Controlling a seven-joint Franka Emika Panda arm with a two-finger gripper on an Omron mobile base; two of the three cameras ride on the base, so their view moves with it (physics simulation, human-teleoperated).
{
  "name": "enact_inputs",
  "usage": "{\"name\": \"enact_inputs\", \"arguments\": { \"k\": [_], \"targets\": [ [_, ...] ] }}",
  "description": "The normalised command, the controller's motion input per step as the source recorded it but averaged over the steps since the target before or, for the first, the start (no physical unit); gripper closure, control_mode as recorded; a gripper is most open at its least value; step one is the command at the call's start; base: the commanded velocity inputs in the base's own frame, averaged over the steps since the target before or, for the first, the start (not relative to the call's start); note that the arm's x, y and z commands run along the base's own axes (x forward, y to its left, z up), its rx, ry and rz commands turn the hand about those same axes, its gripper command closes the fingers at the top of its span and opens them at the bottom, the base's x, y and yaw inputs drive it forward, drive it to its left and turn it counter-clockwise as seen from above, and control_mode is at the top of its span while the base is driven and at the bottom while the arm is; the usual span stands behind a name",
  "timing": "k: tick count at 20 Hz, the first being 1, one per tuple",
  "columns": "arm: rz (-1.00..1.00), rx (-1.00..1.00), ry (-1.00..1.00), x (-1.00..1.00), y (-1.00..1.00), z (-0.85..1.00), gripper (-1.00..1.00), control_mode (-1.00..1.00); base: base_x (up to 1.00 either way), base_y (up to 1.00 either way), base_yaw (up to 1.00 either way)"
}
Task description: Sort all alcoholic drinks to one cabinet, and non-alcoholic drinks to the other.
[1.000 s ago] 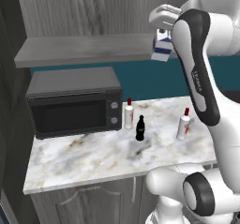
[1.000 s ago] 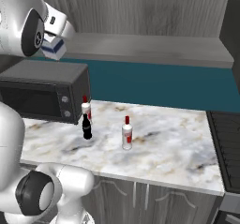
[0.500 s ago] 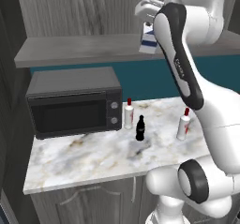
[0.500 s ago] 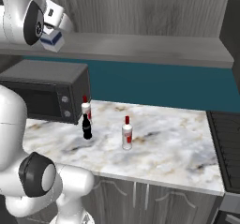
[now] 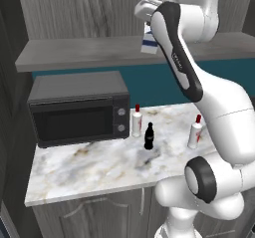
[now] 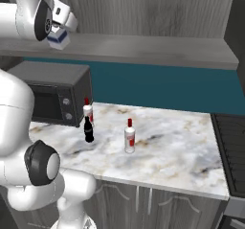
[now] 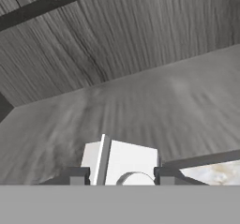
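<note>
My gripper (image 5: 148,33) is shut on the small white milk carton (image 5: 148,43) with the blue band, holding it high at the front edge of the open cabinet shelf (image 5: 89,53). In the hand view the carton's gable top (image 7: 119,161) sits between the fingertips (image 7: 75,175), with the shelf floor (image 7: 140,110) stretching ahead. From the right, the carton (image 6: 59,39) hangs under the gripper (image 6: 60,30). On the counter stand two red-capped white bottles (image 5: 137,122) (image 5: 194,132) and the black cola bottle (image 5: 148,136). The right base view shows the same bottles (image 6: 88,112) (image 6: 129,136) and the cola (image 6: 89,130).
A black microwave (image 5: 77,107) stands on the left of the marble counter (image 5: 94,170), under the shelf. The shelf (image 6: 153,48) runs wide to the right, with wood-grain cabinet backing behind it. A dark stove (image 6: 234,146) borders the counter's right end.
The arm has swung the held carton up and to the left, closer to the cabinet shelf. The bottles on the counter have not moved.
</note>
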Motion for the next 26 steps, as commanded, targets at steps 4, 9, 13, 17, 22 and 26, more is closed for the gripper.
{"name": "enact_inputs", "arguments": {
  "k": [4, 9, 13, 17, 22, 26],
  "targets": [
    [0.0, 0.0, 0.01, 0.36, 0.03, -0.18, 1.0, -1.0, 0.0, 0.0, 0.0],
    [0.0, 0.0, 0.0, 0.34, 0.05, -0.19, 1.0, -1.0, 0.0, 0.0, 0.0],
    [0.0, 0.0, 0.0, 0.32, 0.09, -0.14, 1.0, -1.0, 0.0, 0.0, 0.0],
    [0.0, 0.0, 0.0, 0.37, 0.06, -0.09, 1.0, -1.0, 0.0, 0.0, 0.0],
    [0.0, 0.0, 0.0, 0.35, 0.07, -0.07, 1.0, -1.0, 0.0, 0.0, 0.0],
    [0.0, 0.0, 0.0, 0.34, 0.06, -0.09, 1.0, -1.0, 0.0, 0.0, 0.0]
  ]
}}
